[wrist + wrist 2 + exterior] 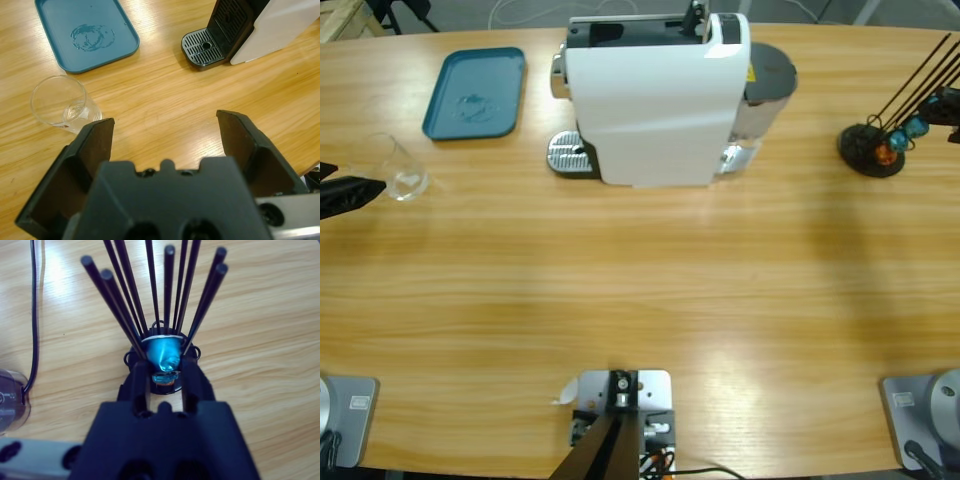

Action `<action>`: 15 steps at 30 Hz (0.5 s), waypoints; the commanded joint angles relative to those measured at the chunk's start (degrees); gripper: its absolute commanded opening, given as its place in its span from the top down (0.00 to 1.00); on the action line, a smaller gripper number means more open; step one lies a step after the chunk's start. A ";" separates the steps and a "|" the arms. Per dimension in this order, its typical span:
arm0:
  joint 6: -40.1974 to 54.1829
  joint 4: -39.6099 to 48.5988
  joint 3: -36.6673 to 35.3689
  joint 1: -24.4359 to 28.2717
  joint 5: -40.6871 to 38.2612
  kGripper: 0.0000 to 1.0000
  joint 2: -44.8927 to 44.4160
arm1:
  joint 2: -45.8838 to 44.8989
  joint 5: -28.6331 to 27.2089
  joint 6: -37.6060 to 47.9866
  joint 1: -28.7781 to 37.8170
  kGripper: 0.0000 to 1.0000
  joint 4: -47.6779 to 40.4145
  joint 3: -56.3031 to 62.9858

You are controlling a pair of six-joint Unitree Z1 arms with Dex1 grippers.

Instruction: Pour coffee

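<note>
Between right fingers (165, 371), a blue pod (164, 354), seemingly gripped, barely visible overhead.

The right gripper (165, 371) has its jaws closed on a blue pod (163, 352) seated among the black rods of a pod stand (165, 300) on the wooden surface (265, 340).

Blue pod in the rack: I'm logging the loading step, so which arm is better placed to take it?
Right. The right gripper has its jaws on either side of the blue pod; the open left gripper is beside the glass.
</note>
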 commanded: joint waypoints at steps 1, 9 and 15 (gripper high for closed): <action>0.31 -0.26 2.20 -0.49 0.21 0.11 0.31 | 1.85 -1.23 0.45 -0.67 0.92 -0.48 1.73; 0.31 -0.26 2.17 -0.49 0.19 0.11 0.44 | 0.85 -1.73 0.34 -0.67 0.91 -0.47 1.81; 0.31 -0.26 2.13 -0.49 0.14 0.11 0.49 | -3.67 -2.13 -0.27 -0.67 0.91 1.84 0.92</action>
